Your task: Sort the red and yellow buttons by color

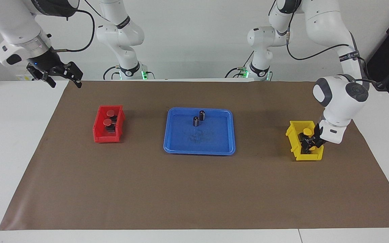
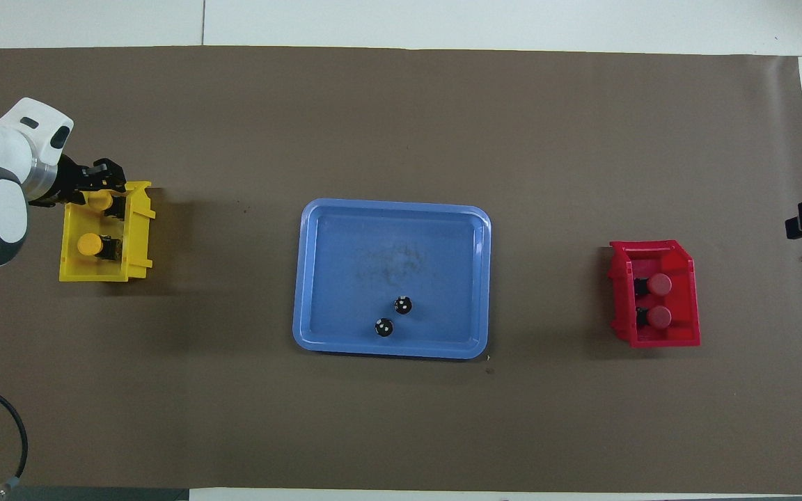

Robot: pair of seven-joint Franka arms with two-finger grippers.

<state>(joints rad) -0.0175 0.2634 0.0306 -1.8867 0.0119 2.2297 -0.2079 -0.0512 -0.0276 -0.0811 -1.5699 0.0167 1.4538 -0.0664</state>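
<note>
Two red buttons [image 1: 111, 112] [image 1: 107, 122] lie in the red bin [image 1: 97, 130] toward the right arm's end of the table; they also show from above as red buttons [image 2: 660, 283] in the red bin [image 2: 651, 341]. Two yellow buttons [image 1: 306, 131] [image 1: 312, 147] lie in the yellow bin [image 1: 292, 130] toward the left arm's end. My left gripper [image 1: 311, 143] reaches down into that bin at the yellow button [image 2: 99, 200] farther from the robots; it is opening, not gripping it. My right gripper [image 1: 62, 76] waits open and raised over the table's corner.
A blue tray [image 1: 199, 148] lies mid-table between the two bins, holding two upright dark cylinders [image 1: 202, 115] [image 1: 196, 121] near its robot-side edge. A brown mat [image 1: 194, 189] covers the table.
</note>
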